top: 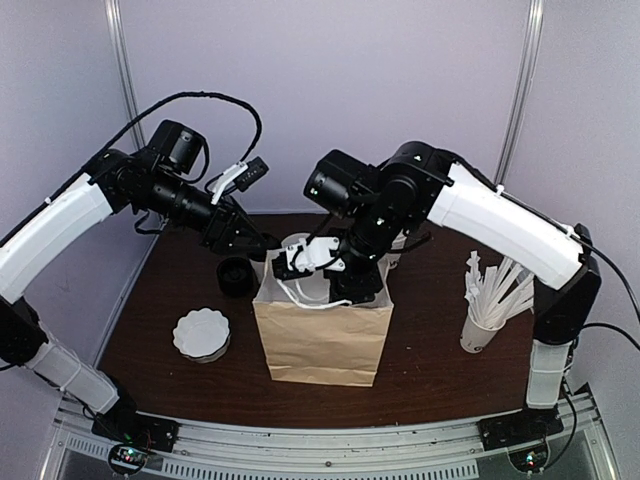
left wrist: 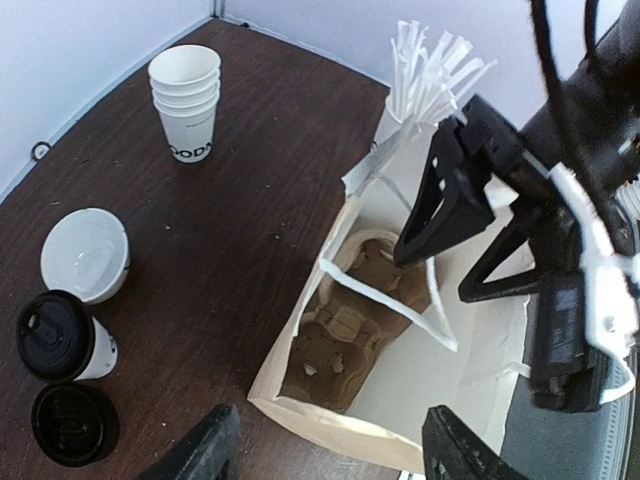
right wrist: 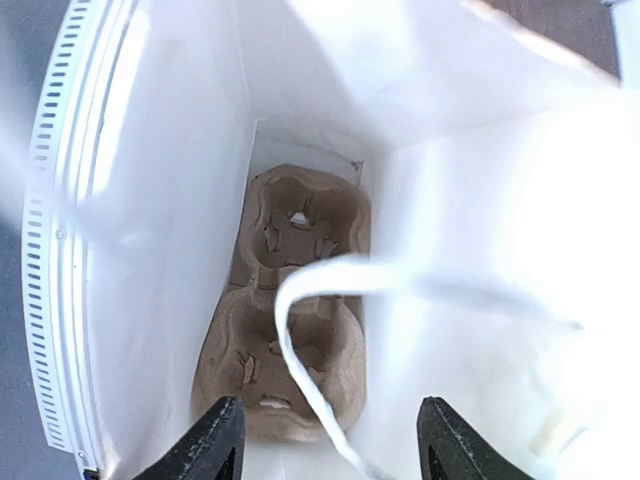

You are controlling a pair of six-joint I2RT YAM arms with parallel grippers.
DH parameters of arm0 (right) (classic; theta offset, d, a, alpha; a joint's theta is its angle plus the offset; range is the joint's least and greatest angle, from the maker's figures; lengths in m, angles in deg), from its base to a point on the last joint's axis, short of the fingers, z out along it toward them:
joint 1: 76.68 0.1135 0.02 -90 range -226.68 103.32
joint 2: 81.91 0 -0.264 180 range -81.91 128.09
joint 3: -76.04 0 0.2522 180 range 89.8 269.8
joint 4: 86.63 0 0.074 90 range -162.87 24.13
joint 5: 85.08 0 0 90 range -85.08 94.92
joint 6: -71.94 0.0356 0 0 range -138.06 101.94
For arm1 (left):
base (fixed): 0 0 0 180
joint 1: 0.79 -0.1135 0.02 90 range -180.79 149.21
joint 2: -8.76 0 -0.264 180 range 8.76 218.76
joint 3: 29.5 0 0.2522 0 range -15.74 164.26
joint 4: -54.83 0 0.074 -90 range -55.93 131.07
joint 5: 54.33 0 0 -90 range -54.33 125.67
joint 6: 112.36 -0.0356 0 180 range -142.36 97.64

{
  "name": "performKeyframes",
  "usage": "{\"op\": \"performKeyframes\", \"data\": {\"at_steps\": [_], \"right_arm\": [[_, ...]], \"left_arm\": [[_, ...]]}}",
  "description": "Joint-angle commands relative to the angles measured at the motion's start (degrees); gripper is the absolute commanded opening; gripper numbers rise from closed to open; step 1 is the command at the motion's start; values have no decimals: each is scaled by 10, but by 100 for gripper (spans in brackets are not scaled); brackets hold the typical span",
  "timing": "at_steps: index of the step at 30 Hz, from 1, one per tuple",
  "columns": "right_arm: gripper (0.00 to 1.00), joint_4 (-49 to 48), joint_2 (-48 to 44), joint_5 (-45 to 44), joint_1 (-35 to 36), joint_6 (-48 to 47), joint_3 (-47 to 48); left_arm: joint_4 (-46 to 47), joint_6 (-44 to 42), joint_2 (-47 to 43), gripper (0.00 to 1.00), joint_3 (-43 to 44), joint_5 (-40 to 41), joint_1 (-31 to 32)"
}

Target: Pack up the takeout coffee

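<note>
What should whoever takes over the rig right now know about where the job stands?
Left gripper: jaws open, empty, above the table beside the paper bag.
Right gripper: jaws open, empty, over the bag's mouth.
Takeout coffee: lidded, upright on the table outside the bag, next to a loose black lid.
Cardboard cup carrier: at the bottom of the bag, both wells empty.
Done: bag stands open with the carrier inside.
Left: grasp the coffee and lower it into a well. The bag's handle loops across the opening and may snag.
</note>
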State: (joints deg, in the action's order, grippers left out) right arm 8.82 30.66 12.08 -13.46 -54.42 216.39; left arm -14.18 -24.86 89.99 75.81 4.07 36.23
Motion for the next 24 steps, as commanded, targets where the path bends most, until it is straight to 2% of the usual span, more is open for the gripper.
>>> {"op": "performKeyframes", "data": {"at_steps": [1,12,18,24], "right_arm": [[62,10,-35,14,-3,-32,22],[59,-8,-49,13,-15,-41,44],[59,-14,-69,12,-30,-59,31],[60,4,-119,94,-71,-76,15]], "left_arm": [[25,-45,30,66,19,-78,10],[53,-126,62,68,19,-33,62],[58,-192,55,69,20,33,64],[42,-287,52,71,6,63,70]]}}
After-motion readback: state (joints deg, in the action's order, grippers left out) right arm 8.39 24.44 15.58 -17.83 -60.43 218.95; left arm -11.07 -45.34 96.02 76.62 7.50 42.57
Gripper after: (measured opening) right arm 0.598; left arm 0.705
